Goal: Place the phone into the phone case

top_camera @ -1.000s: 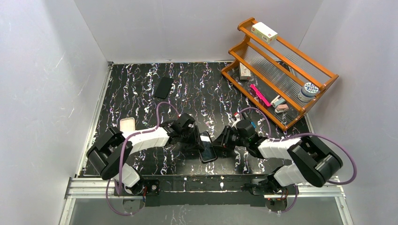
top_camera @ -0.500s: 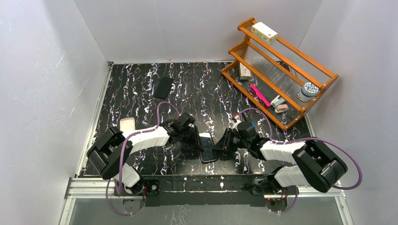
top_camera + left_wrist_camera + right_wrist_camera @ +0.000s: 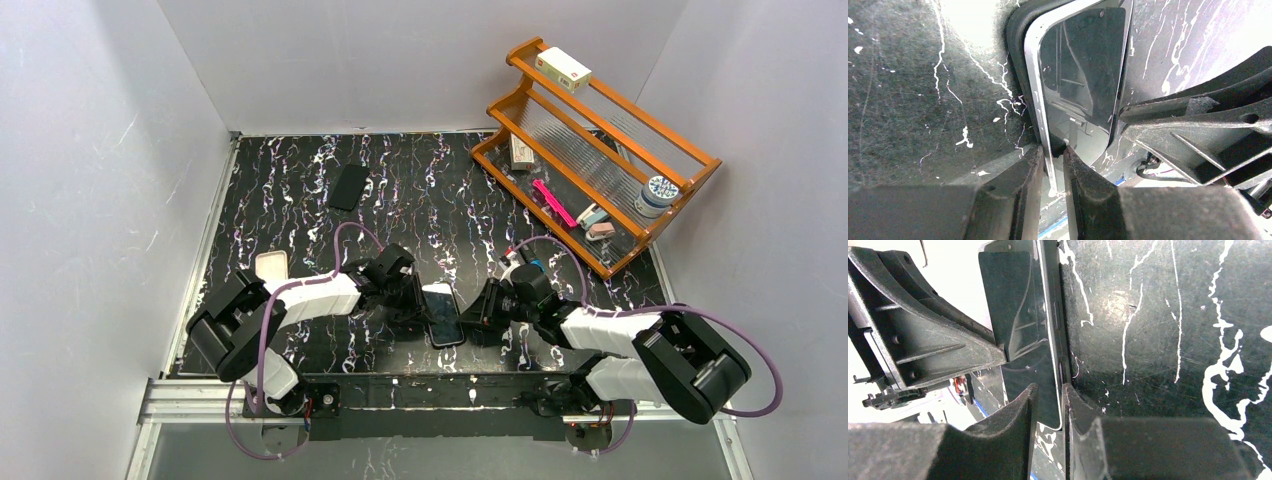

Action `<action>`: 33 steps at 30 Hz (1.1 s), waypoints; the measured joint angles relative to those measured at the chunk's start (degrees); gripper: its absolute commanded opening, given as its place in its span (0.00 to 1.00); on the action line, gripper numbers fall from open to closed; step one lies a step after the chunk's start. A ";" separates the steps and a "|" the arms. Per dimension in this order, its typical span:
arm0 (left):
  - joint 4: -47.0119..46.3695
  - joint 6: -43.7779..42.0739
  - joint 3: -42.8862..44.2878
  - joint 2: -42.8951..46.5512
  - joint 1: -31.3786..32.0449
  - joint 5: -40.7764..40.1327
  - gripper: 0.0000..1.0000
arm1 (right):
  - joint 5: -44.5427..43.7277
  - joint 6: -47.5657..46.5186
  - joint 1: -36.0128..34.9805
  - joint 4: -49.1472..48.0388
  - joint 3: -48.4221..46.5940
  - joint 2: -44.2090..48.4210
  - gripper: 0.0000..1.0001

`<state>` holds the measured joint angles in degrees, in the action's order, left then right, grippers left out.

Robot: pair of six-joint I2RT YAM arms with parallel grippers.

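Note:
The phone (image 3: 441,313), dark glass with a silver edge, lies on the black marbled table between my two grippers. In the left wrist view the phone case (image 3: 1015,30) shows as a black rim hugging the far corner of the phone (image 3: 1083,75). My left gripper (image 3: 418,300) (image 3: 1053,150) is shut on the phone's left edge, one finger on each side of the silver frame. From the right, my right gripper (image 3: 472,312) (image 3: 1049,386) is shut on the opposite edge of the phone (image 3: 1018,305), its fingers narrowly apart over the screen and the side.
A flat black rectangle (image 3: 348,186) lies at the back left of the table. A small white tray-like piece (image 3: 271,266) sits near the left arm. A wooden rack (image 3: 690,147) with small items stands at the back right. Grey walls enclose the table.
The left jaws have narrowed onto the phone's edge. The right arm has slid a little to the right and nearer, its jaws slightly narrower. The phone has hardly moved.

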<state>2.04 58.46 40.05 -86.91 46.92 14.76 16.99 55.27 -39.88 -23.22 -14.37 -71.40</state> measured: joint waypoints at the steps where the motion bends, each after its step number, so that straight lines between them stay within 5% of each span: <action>1: -0.20 0.04 0.00 -0.02 0.00 0.20 0.17 | -0.07 0.02 0.00 0.31 0.00 0.20 0.31; 17: -2.91 1.88 -1.38 -0.02 -0.31 1.20 0.12 | 0.09 1.46 0.07 -1.18 1.22 -1.07 0.31; 33: -10.51 9.75 -5.95 -0.17 -0.68 2.19 0.08 | 2.67 9.03 1.40 -14.21 4.92 -6.38 0.27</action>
<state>-8.47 68.20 34.11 -87.09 46.24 16.95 19.66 64.29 -38.48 -37.43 -9.45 -77.78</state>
